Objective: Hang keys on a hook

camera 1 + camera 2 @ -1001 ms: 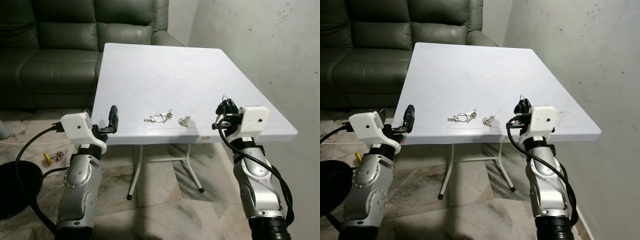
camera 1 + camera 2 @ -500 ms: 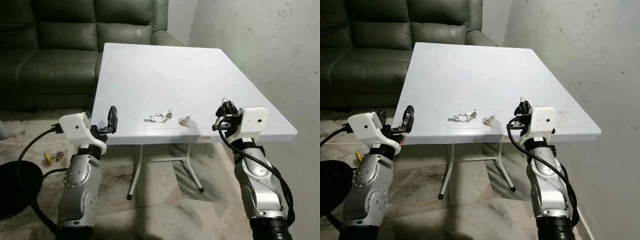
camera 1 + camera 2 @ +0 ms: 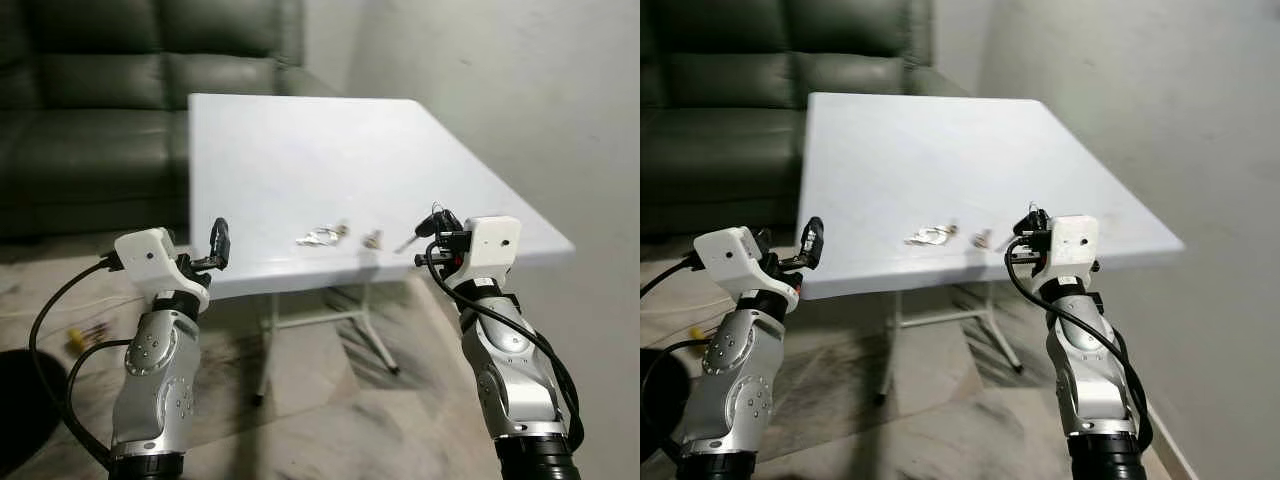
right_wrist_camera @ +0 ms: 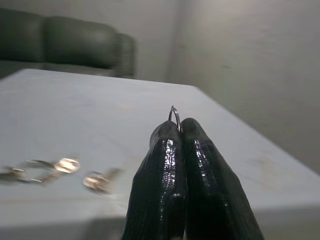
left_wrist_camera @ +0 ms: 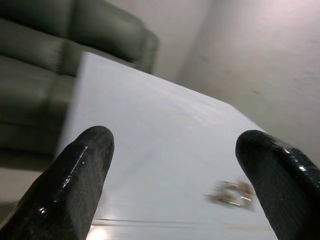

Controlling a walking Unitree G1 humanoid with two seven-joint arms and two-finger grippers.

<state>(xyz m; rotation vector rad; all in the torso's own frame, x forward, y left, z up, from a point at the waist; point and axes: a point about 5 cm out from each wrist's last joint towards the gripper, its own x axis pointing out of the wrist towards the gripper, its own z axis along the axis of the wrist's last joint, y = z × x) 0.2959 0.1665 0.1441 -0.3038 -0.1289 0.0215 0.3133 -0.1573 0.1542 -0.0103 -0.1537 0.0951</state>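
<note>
Right wrist view, right pincer [image 4: 180,131] pinching key ring [image 4: 174,116]

A white square plastic bench [image 3: 300,150] carried a silver key bunch [image 3: 322,235] beside one small single key [image 3: 373,239].

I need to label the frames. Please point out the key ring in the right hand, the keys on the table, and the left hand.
key ring [image 4: 173,116]: right wrist view, wire loop above the fingertips.
keys [image 3: 322,235]: left eye view, middle of the bunch.
left hand [image 5: 175,187]: left wrist view, midway between its fingertips.
</note>
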